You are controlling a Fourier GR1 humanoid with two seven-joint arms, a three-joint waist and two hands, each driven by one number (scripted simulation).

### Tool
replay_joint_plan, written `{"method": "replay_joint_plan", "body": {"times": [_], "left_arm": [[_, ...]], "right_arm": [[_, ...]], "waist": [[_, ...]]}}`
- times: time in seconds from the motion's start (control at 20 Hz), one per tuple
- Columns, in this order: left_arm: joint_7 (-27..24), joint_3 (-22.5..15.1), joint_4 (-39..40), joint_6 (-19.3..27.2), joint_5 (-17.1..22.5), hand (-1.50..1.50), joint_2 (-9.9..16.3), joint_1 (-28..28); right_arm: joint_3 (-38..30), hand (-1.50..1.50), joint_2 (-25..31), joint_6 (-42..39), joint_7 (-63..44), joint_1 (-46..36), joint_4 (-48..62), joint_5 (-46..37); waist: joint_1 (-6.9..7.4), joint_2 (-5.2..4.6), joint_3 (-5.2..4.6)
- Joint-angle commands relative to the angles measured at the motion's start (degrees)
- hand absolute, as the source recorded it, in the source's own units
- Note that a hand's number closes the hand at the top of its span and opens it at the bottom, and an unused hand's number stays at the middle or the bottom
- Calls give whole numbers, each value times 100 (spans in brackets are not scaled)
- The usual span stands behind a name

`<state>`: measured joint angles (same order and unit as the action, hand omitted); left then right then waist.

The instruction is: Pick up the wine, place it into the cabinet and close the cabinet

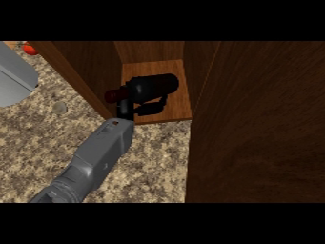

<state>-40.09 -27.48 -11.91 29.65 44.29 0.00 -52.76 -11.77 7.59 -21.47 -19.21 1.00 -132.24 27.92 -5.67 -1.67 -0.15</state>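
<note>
1. Left hand (138, 97) sits just above frame center, black fingers curled round the wine bottle (154, 85), clamped on it.
2. Its grey forearm (94, 162) runs from the lower left edge diagonally up to the hand.
3. Wine bottle lies roughly sideways in the pic: dark body toward the right, dark red neck end (111, 95) poking out left of the hand.
4. Bottle is inside the cabinet (98, 71) opening, over the lighter wood shelf floor (175, 102) (can't tell if it's touching the floor or held just above it).
5. Cabinet's dark wood left wall slants from the upper middle down to the shelf's front corner.
6. Cabinet door (263, 124) fills the right half of the frame, a big dark wood panel, standing open w/ its edge beside the shelf.
7. Speckled beige counter (24, 138) covers the lower left.
8. Grey object (6, 74) sits at the upper left edge; a small red item (30, 48) shows near the top left, partly hidden.
9. Right hand doesn't show anywhere in the frame.
</note>
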Motion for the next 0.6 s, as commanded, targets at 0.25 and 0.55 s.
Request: {"method": "replay_joint_plan", "body": {"times": [0.25, 0.55], "left_arm": [[47, 102, 274, -38, 114, 150, 0, -543], [58, 271, 504, 37, 182, 150, 0, -910]], "right_arm": [[65, -150, 61, -51, -73, -14, -84, 31], [47, -150, 18, -79, 16, -45, 85, 63]], "waist": [[-88, -24, -2], [-116, -50, 2]]}}
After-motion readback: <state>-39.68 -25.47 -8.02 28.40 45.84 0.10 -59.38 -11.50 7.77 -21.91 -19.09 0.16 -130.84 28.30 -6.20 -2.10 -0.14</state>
